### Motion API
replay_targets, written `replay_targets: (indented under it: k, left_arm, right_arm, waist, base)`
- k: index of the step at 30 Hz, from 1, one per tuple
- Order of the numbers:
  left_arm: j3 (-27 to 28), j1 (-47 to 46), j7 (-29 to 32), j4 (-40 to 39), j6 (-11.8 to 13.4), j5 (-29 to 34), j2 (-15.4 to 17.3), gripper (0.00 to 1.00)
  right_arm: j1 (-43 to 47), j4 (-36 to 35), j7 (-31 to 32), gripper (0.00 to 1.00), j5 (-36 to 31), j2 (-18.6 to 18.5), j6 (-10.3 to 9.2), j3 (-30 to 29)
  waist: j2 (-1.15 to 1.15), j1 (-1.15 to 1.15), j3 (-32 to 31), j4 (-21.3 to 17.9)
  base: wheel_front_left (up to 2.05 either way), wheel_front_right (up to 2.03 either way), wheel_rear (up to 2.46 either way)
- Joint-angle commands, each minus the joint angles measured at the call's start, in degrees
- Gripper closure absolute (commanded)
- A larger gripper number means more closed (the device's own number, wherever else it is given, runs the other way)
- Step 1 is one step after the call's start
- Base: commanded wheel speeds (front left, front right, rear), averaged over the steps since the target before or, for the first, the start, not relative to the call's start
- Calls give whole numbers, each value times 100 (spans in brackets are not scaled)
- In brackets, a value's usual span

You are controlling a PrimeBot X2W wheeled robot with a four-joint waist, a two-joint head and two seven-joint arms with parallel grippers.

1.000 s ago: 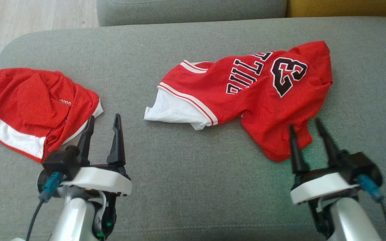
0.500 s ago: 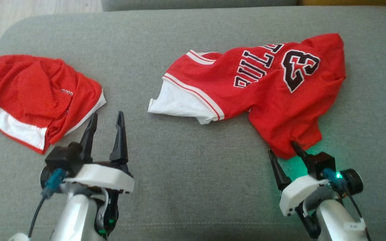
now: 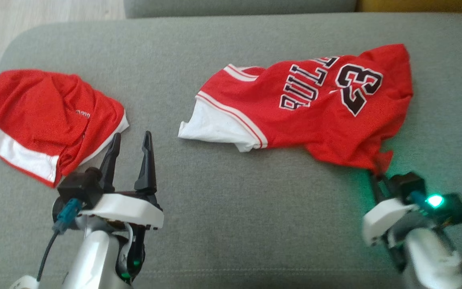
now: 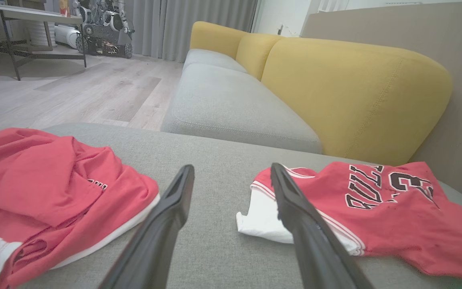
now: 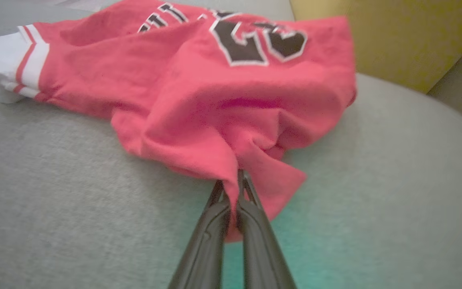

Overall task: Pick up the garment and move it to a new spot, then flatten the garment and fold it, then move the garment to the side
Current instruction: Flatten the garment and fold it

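Lower left, left gripper (image 3: pixel 132 136): poised over the grey cushion (image 3: pixel 231 224), fingers spread apart with nothing between them; the tips reach just beside the near hem of the shorts (image 3: pixel 42 116).
Right gripper (image 5: pixel 231 178): at lower right, fingers pressed together on a bunched near corner of the jersey (image 3: pixel 315 116); a green light (image 3: pixel 434 200) glows on the wrist and tints the cushion under it.
Jersey: the garment to be moved; red with white trim, black "BULLS" lettering and the number 23. It lies crumpled on the right half of the cushion, its near corner drawn to a point inside the right gripper, its white panel toward the left.
Shorts: red with a white band, in a rumpled heap at the cushion's left end, well apart from the jersey.
Cushion: grey fabric with a rounded far-left corner; it bears both garments.
Sofa (image 4: pixel 355 92): beyond the cushion, a grey seat with yellow backrests.
Floor (image 4: pixel 74 92): pale wood planks at far left, with a table (image 4: pixel 22 16) in the distance.
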Motion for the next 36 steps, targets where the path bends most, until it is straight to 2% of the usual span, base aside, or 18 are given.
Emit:
replay_targets:
  k: [1, 9, 16, 18, 23, 24, 25, 26, 30, 36]
  left_arm:
    - [149, -121, -70, -170, 40, -39, 32, 0]
    - [-16, 20, -70, -165, 85, -257, 32, 0]
    - [-151, 75, -70, -197, 166, -384, 32, 0]
    - [-187, 76, -70, -200, 177, -401, 32, 0]
    - [-247, 33, -70, -157, 178, -405, 31, 0]
    - [-252, 17, -70, -149, 174, -397, 31, 0]
    - [-253, 1, -70, -141, 169, -388, 31, 0]
    - [-255, -15, -70, -130, 162, -375, 31, 0]
    - [-250, -54, -70, -98, 144, -345, 31, 0]
    - [-185, -26, -70, -52, 126, -289, 31, 0]
  right_arm:
    - [-328, -284, -92, 100, -143, -187, -4, 43]
    - [-838, -966, 171, 100, -837, -1264, -4, 63]
    - [-697, -1230, 760, 100, -649, -2050, -4, 948]
    - [-575, -1185, 923, 100, -533, -2204, -4, 1122]
    - [-342, -1004, 1044, 100, -360, -2262, -4, 1065]
    - [-316, -946, 1017, 93, -380, -2243, -4, 1050]
    - [-308, -890, 969, 65, -422, -2216, -4, 1016]
    - [-307, -825, 924, 0, -469, -2172, -4, 963]
    - [-305, -529, 855, 0, -505, -1905, -4, 857]
    - [-289, -491, 676, 0, -412, -1571, -4, 641]
  waist:
    - [0, 0, -115, -66]
    - [0, 0, -485, -120]
    - [0, 0, -536, -75]
    - [0, 0, -510, -56]
    - [0, 0, -405, -47]
    - [0, 0, -380, -52]
    - [0, 0, -358, -59]
    - [0, 0, -339, -66]
    - [0, 0, -311, -110]
    - [0, 0, -381, -288]
  base:
    - [0, 0, 0]
    - [0, 0, 0]
    - [0, 0, 0]
    - [0, 0, 0]
    - [0, 0, 0]
    - [0, 0, 0]
    - [0, 0, 0]
    - [0, 0, 0]
    - [0, 0, 0]
    - [0, 0, 0]
